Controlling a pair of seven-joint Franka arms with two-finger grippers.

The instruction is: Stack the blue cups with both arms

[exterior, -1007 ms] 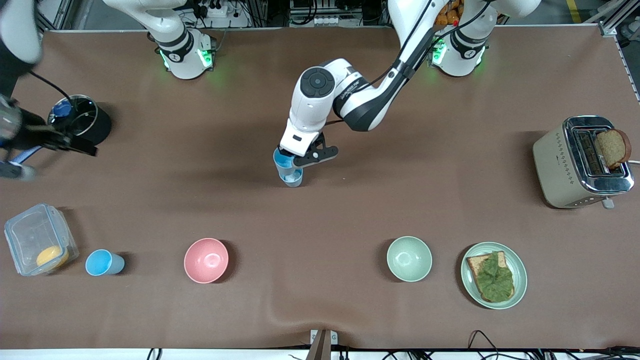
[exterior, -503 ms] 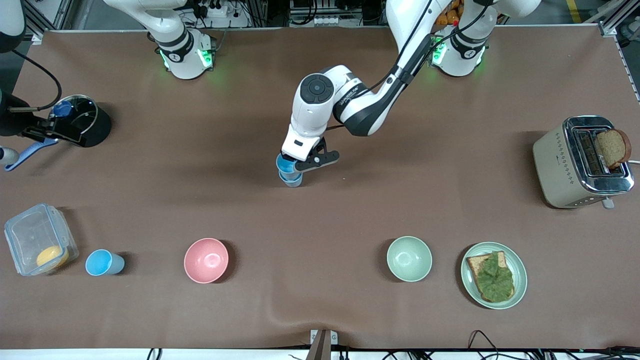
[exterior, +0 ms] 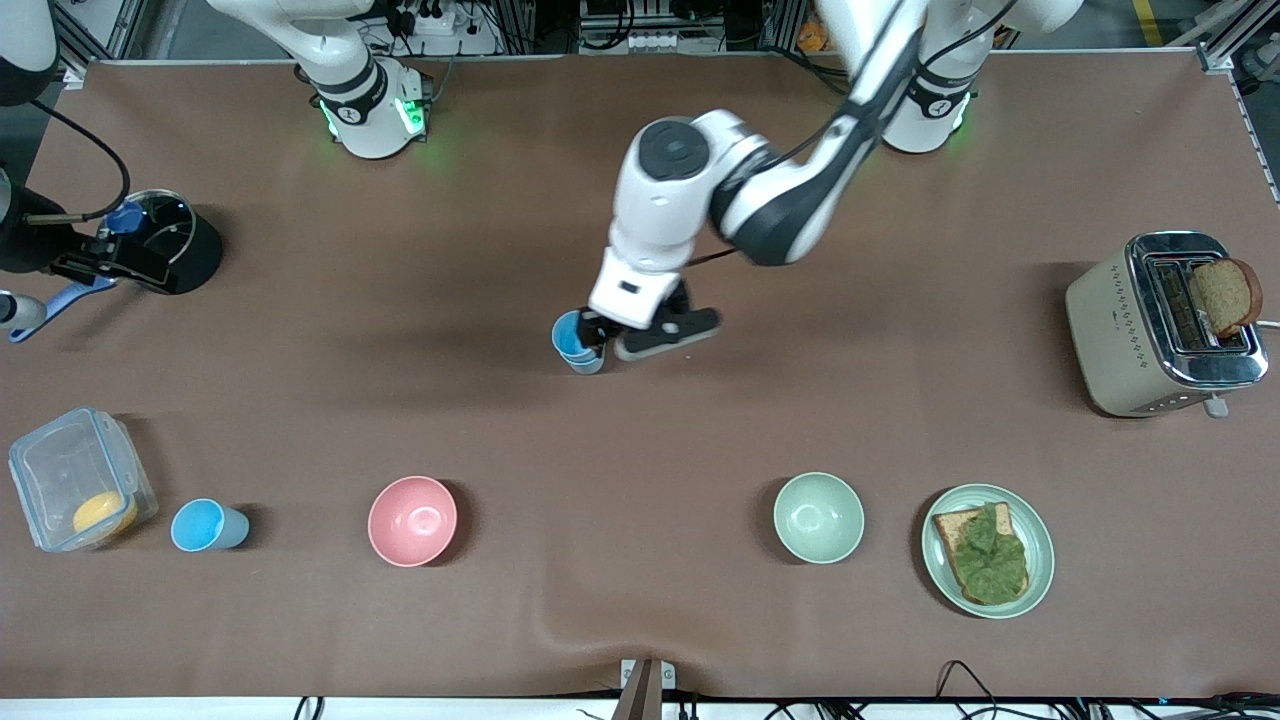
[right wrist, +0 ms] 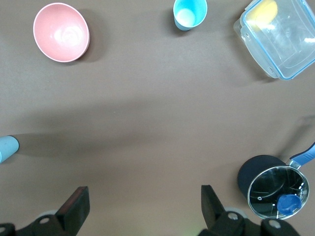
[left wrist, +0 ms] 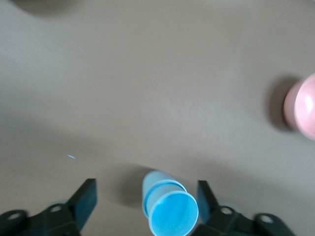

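Left gripper (exterior: pixel 622 338) hangs with jaws spread, released, just above the two nested light-blue plastic cups (left wrist: pixel 167 209) mid-table, seemingly seated so they stand unaided. Another small blue plastic cup (exterior: pixel 208 525) waits beside the pink bowl (exterior: pixel 412 520). Right gripper (right wrist: pixel 142 209), open, idles over the table beside the black pot (right wrist: pixel 273 187).

counter (exterior: pixel 900 420): I see smooth, dull brown
stacked cups (exterior: pixel 578 343): smooth blue plastic
toaster (exterior: pixel 1160 325): shiny metal top
pink bowl (exterior: pixel 412 520): glossy
box (exterior: pixel 75 480): clear plastic

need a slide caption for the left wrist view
Left tool open above two nested blue cups on the brown table, pink bowl at the frame edge.
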